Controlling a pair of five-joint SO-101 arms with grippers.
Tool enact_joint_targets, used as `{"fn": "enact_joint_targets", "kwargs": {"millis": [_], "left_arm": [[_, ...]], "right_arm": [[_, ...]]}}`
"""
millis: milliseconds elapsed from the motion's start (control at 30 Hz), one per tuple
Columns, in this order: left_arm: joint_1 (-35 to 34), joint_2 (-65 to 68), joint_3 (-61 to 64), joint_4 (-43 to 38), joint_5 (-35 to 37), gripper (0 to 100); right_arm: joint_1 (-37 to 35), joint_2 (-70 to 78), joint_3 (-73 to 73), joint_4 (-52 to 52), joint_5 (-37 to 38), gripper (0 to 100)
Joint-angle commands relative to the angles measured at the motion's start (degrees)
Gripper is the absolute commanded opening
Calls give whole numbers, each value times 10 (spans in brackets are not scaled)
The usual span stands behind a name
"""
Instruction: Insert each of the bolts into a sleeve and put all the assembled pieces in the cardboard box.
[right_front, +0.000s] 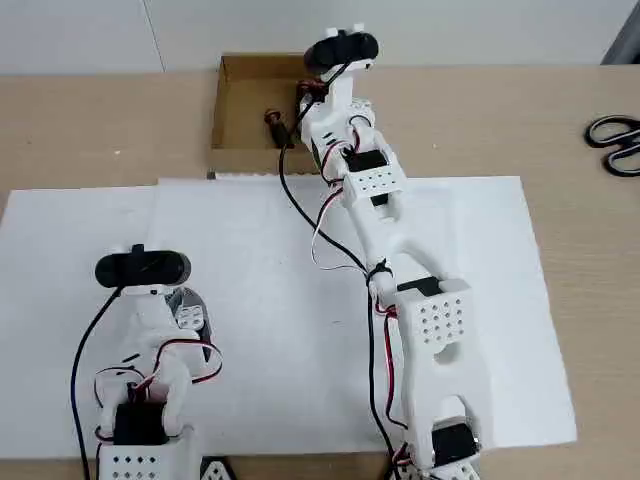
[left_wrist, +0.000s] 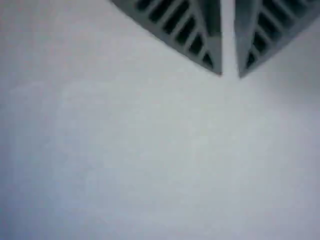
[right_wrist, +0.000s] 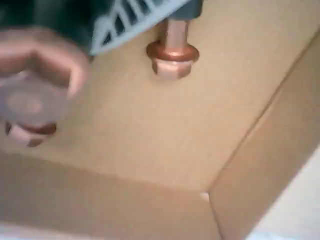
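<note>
Right hand (right_wrist: 170, 17) grips bolt (right_wrist: 172, 57) inside cardboard box (right_wrist: 260, 165), corner close.

The bolt (right_wrist: 172, 52) is glossy copper-toned metal. The cardboard box (right_front: 240, 108) is matt and brown. The table (right_front: 90, 120) looks like smooth wood, the paper sheet (right_front: 260, 290) matt white.
</note>
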Motion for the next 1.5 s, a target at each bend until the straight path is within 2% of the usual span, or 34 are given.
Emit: {"fn": "enact_joint_targets", "kwargs": {"millis": [0, 300, 367, 533, 633, 933, 1267, 1467], "left_arm": [[1, -5, -6, -8, -4, 7], [1, -5, -6, -8, -4, 7], [1, -5, -6, -8, -4, 7], [1, -5, -6, -8, -4, 7], [1, -5, -6, -8, -4, 7], [1, -5, -6, -8, -4, 7], [1, -5, -6, -8, -4, 7], [1, -5, -6, -8, -4, 7]], "right_arm": [[-4, -13, -43, -12, -5, 5], [-6, -13, -43, 47, -6, 12], [-6, -15, -43, 59, -6, 57], [-6, -17, -44, 77, -5, 251], [-6, -17, -45, 77, -5, 303], [-6, -41, -45, 89, -9, 296], [-19, -167, -45, 236, -10, 296], [-15, -240, -45, 363, -10, 276]]}}
